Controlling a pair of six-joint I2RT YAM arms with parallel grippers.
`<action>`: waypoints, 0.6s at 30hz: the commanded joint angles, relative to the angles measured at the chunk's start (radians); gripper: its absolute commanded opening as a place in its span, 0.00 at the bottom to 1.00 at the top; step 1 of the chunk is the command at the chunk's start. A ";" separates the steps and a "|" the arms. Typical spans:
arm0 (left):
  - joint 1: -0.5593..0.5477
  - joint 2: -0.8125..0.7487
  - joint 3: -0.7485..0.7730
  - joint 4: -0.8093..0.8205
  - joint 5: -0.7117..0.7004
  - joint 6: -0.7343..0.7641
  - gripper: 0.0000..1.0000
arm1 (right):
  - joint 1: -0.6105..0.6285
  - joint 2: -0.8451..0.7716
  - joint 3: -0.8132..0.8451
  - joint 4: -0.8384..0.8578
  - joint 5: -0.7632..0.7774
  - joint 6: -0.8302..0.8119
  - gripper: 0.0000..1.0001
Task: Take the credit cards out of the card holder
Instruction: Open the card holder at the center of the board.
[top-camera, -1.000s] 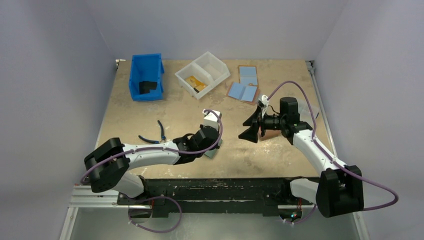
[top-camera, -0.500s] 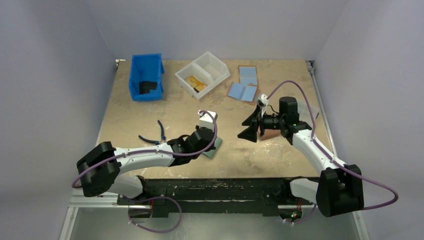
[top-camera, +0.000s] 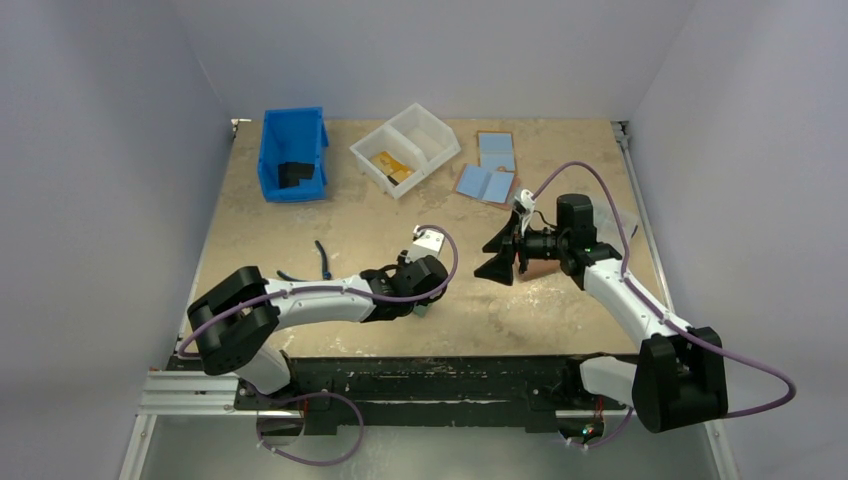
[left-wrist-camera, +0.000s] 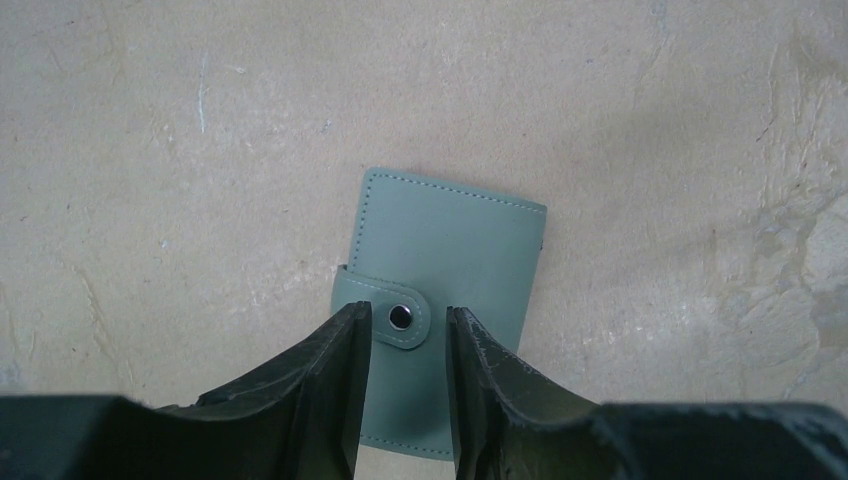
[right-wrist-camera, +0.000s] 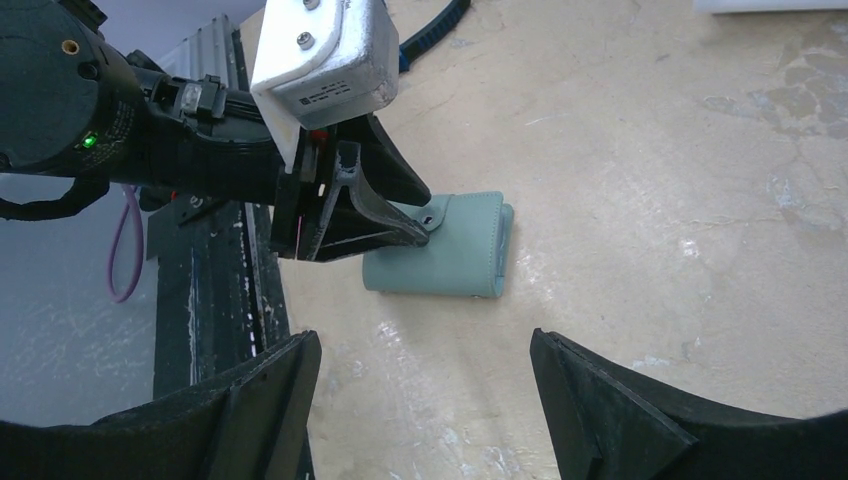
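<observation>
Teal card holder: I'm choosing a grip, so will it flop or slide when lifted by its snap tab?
Probably floppy: the card holder looks like soft stitched material, folded shut, so it may sag from its snap tab. Likely light, since it lies flat and thin on the table. Its smooth skin could slide if pushed.

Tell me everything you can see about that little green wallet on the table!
The small teal-green soft folding wallet looks like smooth leather with fine stitching along its edges. It is folded shut, its rounded tab fastened by a silver snap. It lies flat on the beige table. The left tool stands over it, fingers either side of the snap; contact is unclear. No cards show.
</observation>
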 joint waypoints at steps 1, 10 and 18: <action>0.003 0.000 0.042 -0.042 -0.030 0.007 0.37 | 0.009 0.010 -0.002 0.017 -0.011 0.001 0.86; 0.012 0.048 0.054 -0.026 -0.030 0.015 0.40 | 0.013 0.010 -0.001 0.012 -0.007 -0.005 0.86; 0.060 0.046 -0.004 0.016 -0.015 0.004 0.17 | 0.021 0.010 0.001 0.001 -0.001 -0.017 0.86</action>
